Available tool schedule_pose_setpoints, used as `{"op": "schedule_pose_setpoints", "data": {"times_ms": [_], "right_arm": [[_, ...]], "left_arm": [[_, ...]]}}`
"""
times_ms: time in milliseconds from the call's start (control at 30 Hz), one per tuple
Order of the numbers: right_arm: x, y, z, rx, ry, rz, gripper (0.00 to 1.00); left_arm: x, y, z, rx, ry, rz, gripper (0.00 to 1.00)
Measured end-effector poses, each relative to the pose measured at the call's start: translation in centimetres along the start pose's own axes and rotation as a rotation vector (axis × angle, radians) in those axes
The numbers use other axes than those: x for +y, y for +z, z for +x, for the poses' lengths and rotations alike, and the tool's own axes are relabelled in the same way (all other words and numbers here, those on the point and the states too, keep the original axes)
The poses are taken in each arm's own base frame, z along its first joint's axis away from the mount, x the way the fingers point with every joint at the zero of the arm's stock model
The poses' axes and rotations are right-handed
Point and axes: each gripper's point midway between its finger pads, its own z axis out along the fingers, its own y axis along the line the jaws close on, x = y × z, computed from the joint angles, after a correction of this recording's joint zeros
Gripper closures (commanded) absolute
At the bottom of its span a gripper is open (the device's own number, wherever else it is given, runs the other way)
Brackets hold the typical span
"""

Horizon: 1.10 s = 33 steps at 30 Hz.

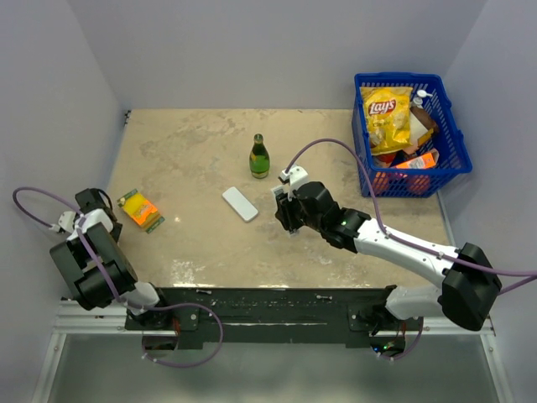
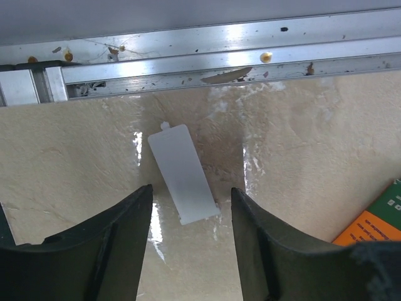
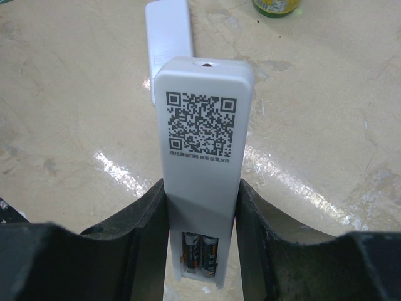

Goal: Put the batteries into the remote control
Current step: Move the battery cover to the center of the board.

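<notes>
The remote control (image 3: 200, 125) is over the worktop (image 1: 193, 151), right of its centre. Its long axis runs straight out from the right gripper (image 3: 202, 188), and its far end points at a white bar (image 3: 169, 31) lying flat beyond it. Its back faces the wrist camera and bears a printed QR code with a line of Chinese characters beneath. The compartment at the gripped end stands uncovered. The two batteries (image 3: 200, 254) sit in it side by side, lengthwise along the remote; their lettering is too small to read. The right fingers are clamped on the remote's long sides. The left gripper (image 2: 191, 190) has its jaws apart, straddling a white cover plate (image 2: 183, 172) that lies flat by the left edge, with a gap on each side. At the far right corner a blue basket (image 1: 457, 143) holds a Lay's bag (image 1: 386, 113).
</notes>
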Motion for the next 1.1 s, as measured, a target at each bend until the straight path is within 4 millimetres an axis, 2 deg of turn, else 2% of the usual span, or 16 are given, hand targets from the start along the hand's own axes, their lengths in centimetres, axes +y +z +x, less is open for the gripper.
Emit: {"op": "schedule_pose_setpoints", "data": {"times_ms": [167,600,833,967,1100], "right_arm": [[0.0,0.0,0.0,0.0,0.0,-0.002,1.0],[0.0,0.0,0.0,0.001,-0.003,-0.003,1.0],[0.1,0.0,0.1,0.001,-0.003,-0.006,1.0],[0.1,0.0,0.3,0.004,-0.004,-0.007,1.0],[0.1,-0.1,0.1,-0.001,-0.003,-0.01,1.0]], "left_arm": [[0.1,0.2,0.1,0.013,-0.021,0.005,0.48],[-0.5,0.8,-0.3,-0.003,-0.047,0.018,0.67],[-1.2,1.0,-0.5,0.004,-0.036,0.041,0.7],[-1.3,0.5,0.1,0.01,-0.023,0.079,0.71],[-2.2,-0.7,2.1,0.032,0.022,0.143,0.72]]}}
